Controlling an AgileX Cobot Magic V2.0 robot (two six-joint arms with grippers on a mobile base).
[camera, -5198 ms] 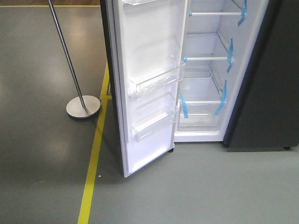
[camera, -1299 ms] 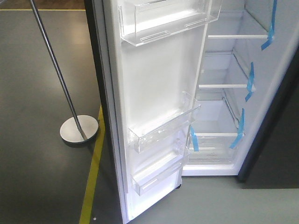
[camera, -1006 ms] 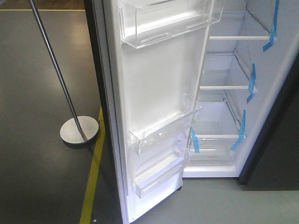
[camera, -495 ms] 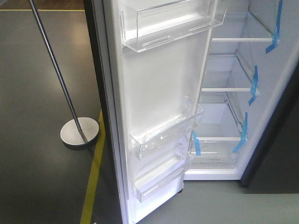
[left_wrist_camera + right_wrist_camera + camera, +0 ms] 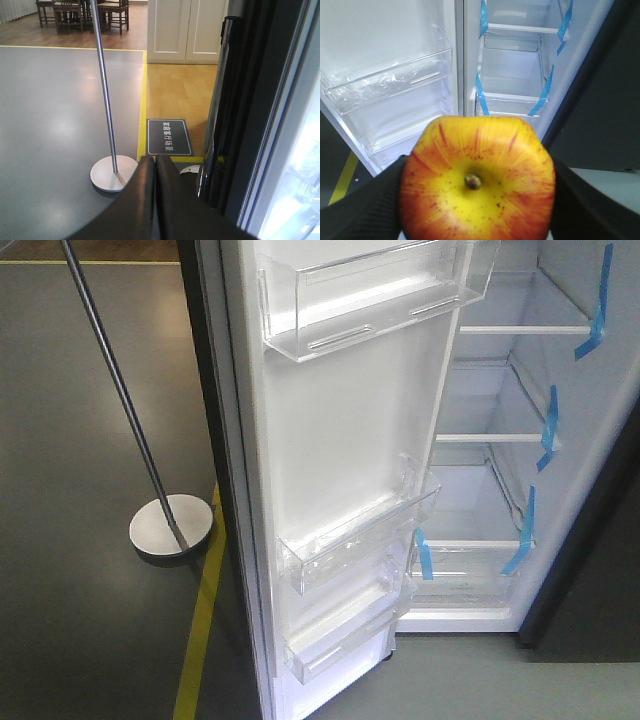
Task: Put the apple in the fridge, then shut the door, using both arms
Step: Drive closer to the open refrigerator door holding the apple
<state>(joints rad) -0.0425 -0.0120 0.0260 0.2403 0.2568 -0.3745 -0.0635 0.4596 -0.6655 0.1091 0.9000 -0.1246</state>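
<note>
The apple [image 5: 477,182], red with a yellow patch round its stem, fills the bottom of the right wrist view. My right gripper [image 5: 477,200] is shut on it, black fingers on both sides, in front of the open fridge [image 5: 512,70]. The fridge [image 5: 500,490] has white shelves with blue tape strips. The door [image 5: 340,460] stands open, white lining and clear bins facing me. It also shows in the right wrist view [image 5: 385,85]. My left gripper [image 5: 155,172] is shut and empty, beside the door's dark outer edge [image 5: 250,110]. No gripper shows in the front view.
A metal pole on a round base [image 5: 170,525] stands left of the door, also in the left wrist view [image 5: 114,172]. A yellow floor line [image 5: 200,620] runs by the door. A dark panel [image 5: 600,570] stands right of the fridge. A floor sign [image 5: 168,137] lies behind.
The front view has drawn closer to the fridge and shifted; the door and shelves appear larger and further right. The door has stayed open.
</note>
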